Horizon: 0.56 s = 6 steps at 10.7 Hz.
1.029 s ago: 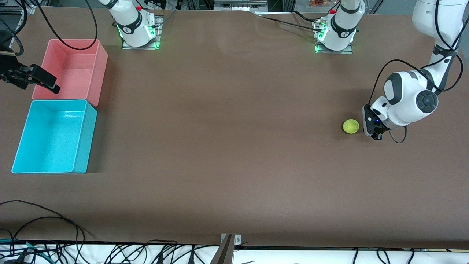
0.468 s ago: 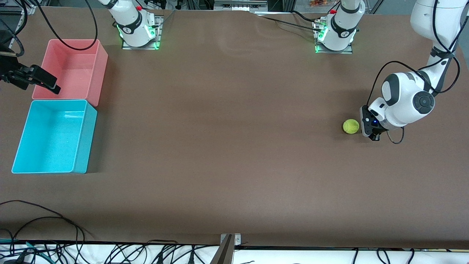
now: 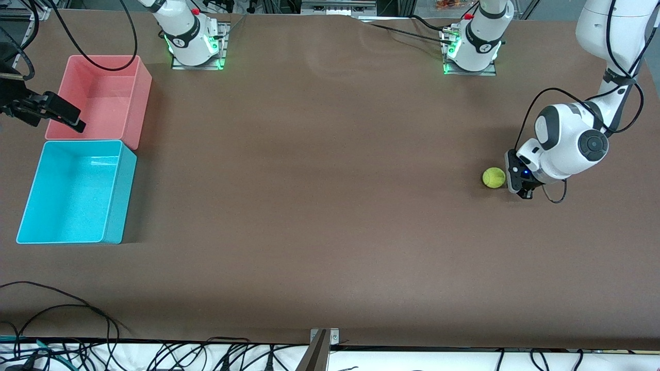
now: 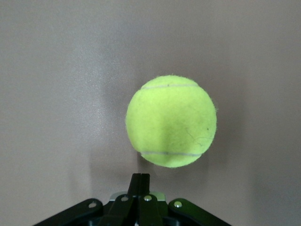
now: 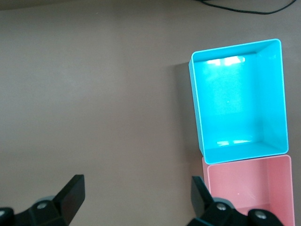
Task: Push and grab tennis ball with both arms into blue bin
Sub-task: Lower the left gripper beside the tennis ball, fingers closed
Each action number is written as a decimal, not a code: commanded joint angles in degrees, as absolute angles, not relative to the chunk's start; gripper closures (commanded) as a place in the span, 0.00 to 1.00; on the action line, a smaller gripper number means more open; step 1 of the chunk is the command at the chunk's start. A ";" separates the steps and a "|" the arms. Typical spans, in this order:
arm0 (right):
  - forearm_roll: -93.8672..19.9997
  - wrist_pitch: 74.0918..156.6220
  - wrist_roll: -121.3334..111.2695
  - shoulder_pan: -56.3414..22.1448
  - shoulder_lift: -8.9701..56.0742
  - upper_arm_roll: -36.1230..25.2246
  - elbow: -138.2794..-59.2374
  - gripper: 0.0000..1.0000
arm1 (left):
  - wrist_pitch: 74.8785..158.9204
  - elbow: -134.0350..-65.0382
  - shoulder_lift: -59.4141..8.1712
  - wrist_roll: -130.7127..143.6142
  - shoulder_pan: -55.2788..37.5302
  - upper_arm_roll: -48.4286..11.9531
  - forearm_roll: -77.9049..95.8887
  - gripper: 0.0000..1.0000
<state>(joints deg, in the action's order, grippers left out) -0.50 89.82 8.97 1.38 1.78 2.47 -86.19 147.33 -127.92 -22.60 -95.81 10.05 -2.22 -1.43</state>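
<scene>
**Left arm edges in on the tennis ball**

Since a second ago the left arm's wrist and forearm have slid a little toward the ball, and the dark gap between its gripper and the ball has closed; the ball itself lies where it lay.

The tennis ball (image 3: pixel 494 178) sits on the brown table (image 3: pixel 319 206) at the left arm's end, well apart from both bins. The left gripper (image 3: pixel 517 181) is low at the table just beside the ball, on the side away from the bins; in the front view it looks to be touching the ball or very nearly so, and which of the two cannot be told. In the left wrist view the ball (image 4: pixel 171 121) fills the middle of the picture, with the left gripper (image 4: pixel 139 181) just below it, its jaws pressed together into one narrow tip and holding nothing.

The blue bin (image 3: pixel 31 190) stands open-topped at the right arm's end of the table, nearer to the front camera than the pink bin (image 3: pixel 145 98), the two touching end to end. The right gripper (image 3: pixel 61 112) hangs up in the air over the outer edge of the pink bin, waiting. In the right wrist view its jaws are spread wide with nothing between them, and the blue bin (image 5: pixel 197 108) and pink bin (image 5: pixel 294 197) show below, nothing to be seen inside either.

Black cables (image 3: pixel 62 314) trail along the table's edge nearest the front camera.
</scene>
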 commanded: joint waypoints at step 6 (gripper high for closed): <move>0.09 89.12 8.61 1.14 1.93 2.55 -85.69 0.00 | 147.74 -127.53 -24.08 -85.58 8.79 -8.67 2.02 1.00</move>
<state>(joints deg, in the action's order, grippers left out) -0.50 89.82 8.97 1.32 1.91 2.47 -86.19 147.37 -127.92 -23.67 -94.26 9.83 -3.85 -0.18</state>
